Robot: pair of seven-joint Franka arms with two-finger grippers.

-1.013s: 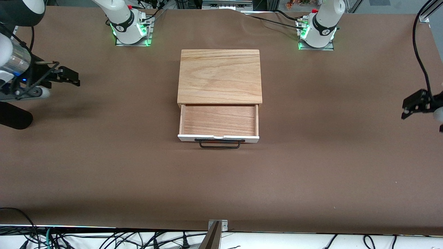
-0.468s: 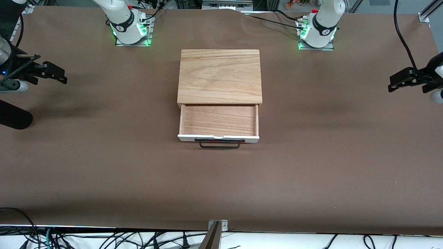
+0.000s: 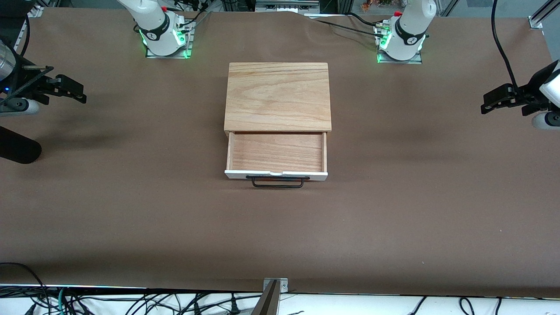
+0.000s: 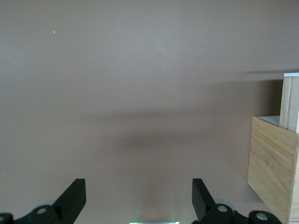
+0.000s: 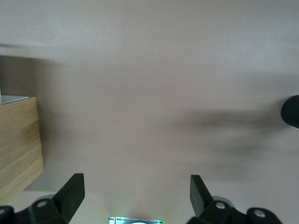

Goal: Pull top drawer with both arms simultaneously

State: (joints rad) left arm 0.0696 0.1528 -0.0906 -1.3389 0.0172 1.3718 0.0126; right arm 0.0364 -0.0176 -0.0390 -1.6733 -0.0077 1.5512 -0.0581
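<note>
- No brand name, label or other writing can be read on anything here.
- The left end effector [image 3: 492, 101] hangs in the air over the table [image 3: 131, 218] at the left arm's end, its fingers spread wide with nothing between them; only bare brown surface shows between the fingertips [image 4: 74, 196] in the left wrist view.
- The right end effector [image 3: 72, 91] hangs over the right arm's end of the table, likewise wide open and empty.
- Both arms are mostly cut off by the picture's edges.
- The top drawer [image 3: 276, 154] lies well apart from both end effectors, midway between them, pulled out of the cabinet [image 3: 277, 96]; its white front and black handle [image 3: 277, 182] face the front camera.
- Each wrist view catches only a corner of the cabinet.
</note>
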